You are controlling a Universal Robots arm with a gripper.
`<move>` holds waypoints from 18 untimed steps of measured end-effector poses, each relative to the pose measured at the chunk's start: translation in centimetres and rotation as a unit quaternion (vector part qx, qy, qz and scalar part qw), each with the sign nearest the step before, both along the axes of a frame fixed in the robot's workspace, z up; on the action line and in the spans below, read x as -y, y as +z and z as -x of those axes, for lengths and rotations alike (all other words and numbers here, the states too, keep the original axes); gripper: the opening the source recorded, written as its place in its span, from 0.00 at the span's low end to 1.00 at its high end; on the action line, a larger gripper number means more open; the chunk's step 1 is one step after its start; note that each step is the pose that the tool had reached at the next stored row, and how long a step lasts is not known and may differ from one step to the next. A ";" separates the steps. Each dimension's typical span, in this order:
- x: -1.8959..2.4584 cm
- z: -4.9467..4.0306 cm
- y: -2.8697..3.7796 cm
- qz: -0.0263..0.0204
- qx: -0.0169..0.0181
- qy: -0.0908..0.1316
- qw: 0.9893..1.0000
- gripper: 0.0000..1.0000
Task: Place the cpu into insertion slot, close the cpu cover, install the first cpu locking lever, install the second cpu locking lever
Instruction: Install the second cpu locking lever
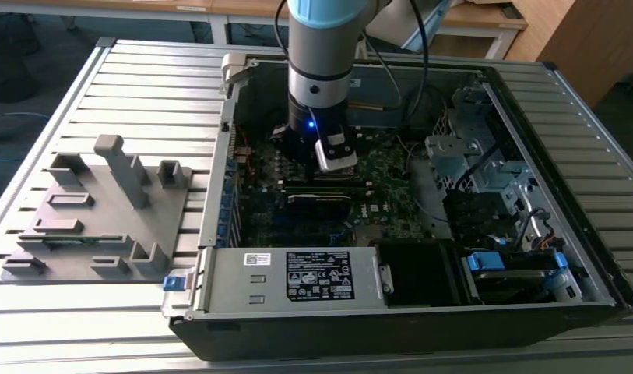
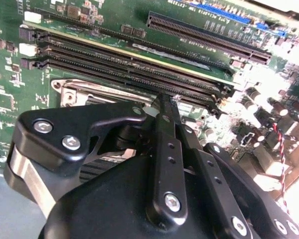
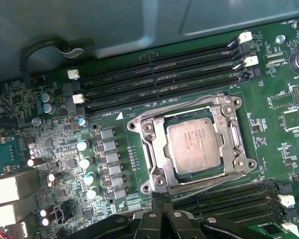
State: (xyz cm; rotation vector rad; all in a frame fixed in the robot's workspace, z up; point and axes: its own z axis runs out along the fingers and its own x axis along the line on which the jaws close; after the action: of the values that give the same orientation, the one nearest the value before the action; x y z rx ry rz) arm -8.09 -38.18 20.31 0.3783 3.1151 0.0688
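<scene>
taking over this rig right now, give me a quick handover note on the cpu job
Gripper: fingers together, nothing visibly between them, low over the motherboard inside the open computer case.
Cpu: already seated in the insertion slot, silver top showing.
Cpu cover: looks lowered around the chip.
Done: placement, apparently the cover.
Left: the locking levers; their state can't be judged from these views, so check both.

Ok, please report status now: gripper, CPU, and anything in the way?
Black gripper low over green motherboard, fingers together, holding nothing. Silver-grey square cpu seated in socket, metal frame cover down around it. Nothing blocking.
</scene>
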 end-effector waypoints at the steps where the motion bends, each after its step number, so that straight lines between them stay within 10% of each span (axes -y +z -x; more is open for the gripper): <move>1: 0.04 0.00 -0.01 -0.001 0.000 0.000 1.000 0.10; 8: 0.50 0.00 -0.16 -0.022 0.000 0.000 1.000 0.10; 18: 1.11 0.00 -0.33 -0.040 0.000 0.000 0.999 0.10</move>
State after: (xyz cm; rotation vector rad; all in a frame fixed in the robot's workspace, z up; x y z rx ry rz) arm -8.09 -39.30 19.98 0.3795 3.1195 0.1930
